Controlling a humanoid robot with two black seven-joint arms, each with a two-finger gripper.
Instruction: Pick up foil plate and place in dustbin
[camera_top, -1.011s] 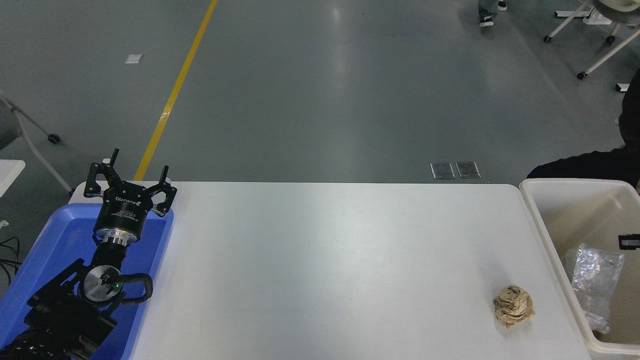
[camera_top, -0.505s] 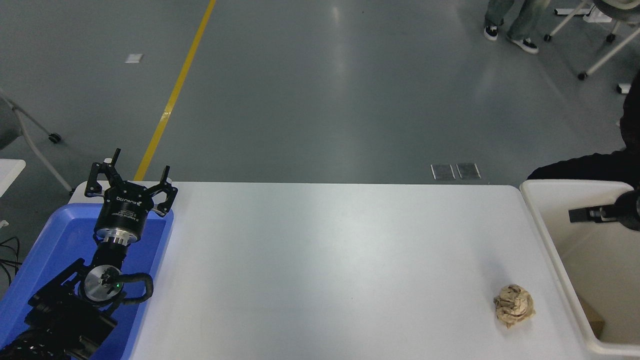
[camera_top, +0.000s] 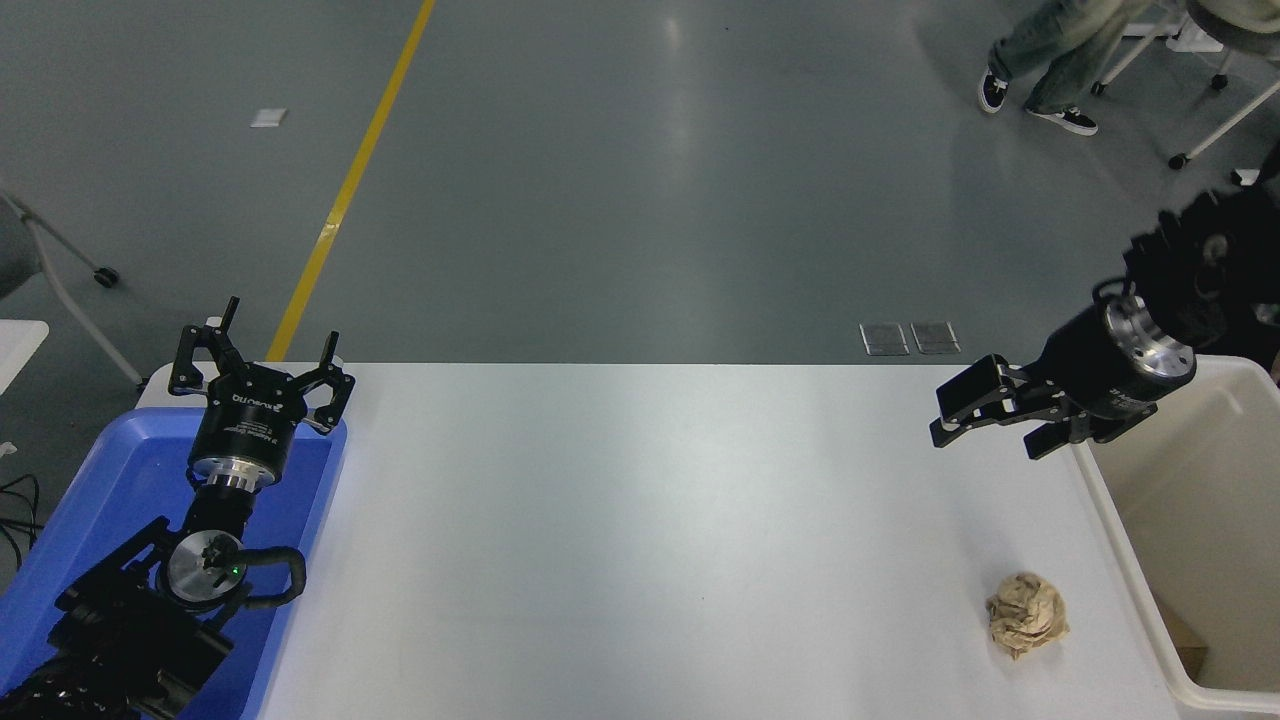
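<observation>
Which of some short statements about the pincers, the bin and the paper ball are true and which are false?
1. The right pincer holds the foil plate. False: it holds nothing, and no foil plate is visible.
2. The paper ball lies on the table. True.
3. The left pincer is parked above the far end of the blue tray. True.
4. The paper ball is inside the bin. False: it lies beside the bin, to its left.
5. The left pincer is shut. False: it is open.
</observation>
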